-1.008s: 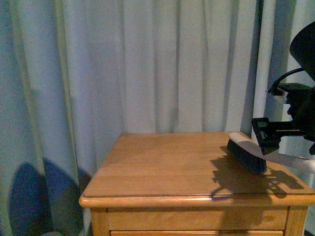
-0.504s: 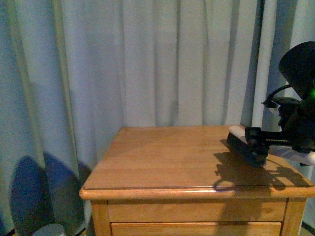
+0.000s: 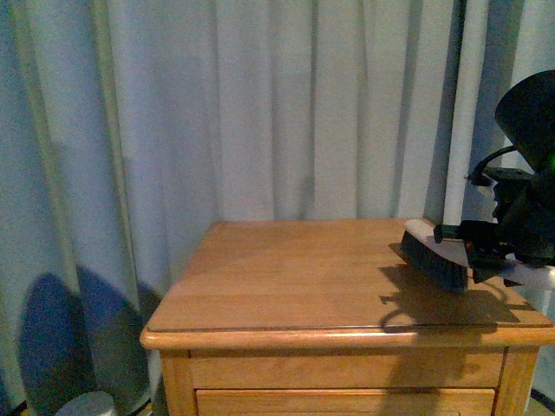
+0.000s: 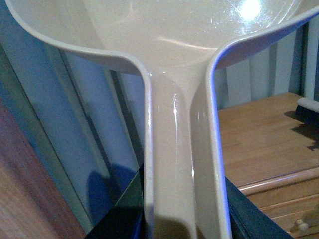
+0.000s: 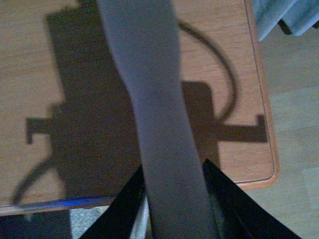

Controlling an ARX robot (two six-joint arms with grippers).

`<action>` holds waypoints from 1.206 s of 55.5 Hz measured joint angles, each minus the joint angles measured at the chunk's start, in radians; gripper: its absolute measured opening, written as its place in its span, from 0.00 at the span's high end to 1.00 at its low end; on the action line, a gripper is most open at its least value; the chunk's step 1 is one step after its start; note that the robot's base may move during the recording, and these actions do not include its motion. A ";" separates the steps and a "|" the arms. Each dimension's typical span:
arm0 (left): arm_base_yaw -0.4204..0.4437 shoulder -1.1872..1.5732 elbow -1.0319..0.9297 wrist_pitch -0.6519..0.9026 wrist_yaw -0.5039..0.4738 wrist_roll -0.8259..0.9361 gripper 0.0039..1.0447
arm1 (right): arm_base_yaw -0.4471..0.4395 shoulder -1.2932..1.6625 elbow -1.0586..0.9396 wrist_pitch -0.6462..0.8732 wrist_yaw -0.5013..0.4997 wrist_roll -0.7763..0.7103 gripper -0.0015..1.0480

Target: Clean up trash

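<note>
Front view shows no tissue wad on the nightstand point(image 3: 286, 286); my right pincer point(image 5: 172, 199) clamps the brush point(image 3: 431, 263) at three o'clock (left pincer point(image 4: 182, 226) grips the dustpan point(image 4: 174, 59)). Sweeping blind could flick it off the edge.

A wooden worktop point(image 3: 286, 277) with a rounded front edge stands before a pale pleated curtain point(image 3: 260, 104), with a drawer front point(image 3: 347, 374) below the edge. A brush point(image 3: 432, 262) with dark bristles and a white back hangs bristles-down over the worktop's right rear part, above a shadow point(image 3: 434, 308). The left wrist view is filled by 1 cream dustpan point(image 4: 169, 30), handle toward the camera. A grey round thing point(image 3: 85, 406) shows low at the left.
</note>
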 joint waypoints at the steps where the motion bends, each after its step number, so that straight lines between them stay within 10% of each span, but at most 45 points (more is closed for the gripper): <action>1: 0.000 0.000 0.000 0.000 0.000 0.000 0.75 | 0.000 0.000 0.000 0.001 0.000 0.001 0.75; 27: 0.000 0.000 0.000 0.000 0.000 0.000 0.75 | -0.005 -0.069 -0.059 0.161 0.003 -0.040 0.81; 49: 0.000 0.000 0.000 0.000 0.000 0.000 0.75 | 0.034 -0.763 -0.604 0.707 0.150 -0.276 0.81; 67: 0.000 0.000 0.000 0.000 0.000 0.000 0.75 | 0.033 -1.208 -0.909 0.707 0.246 -0.304 0.81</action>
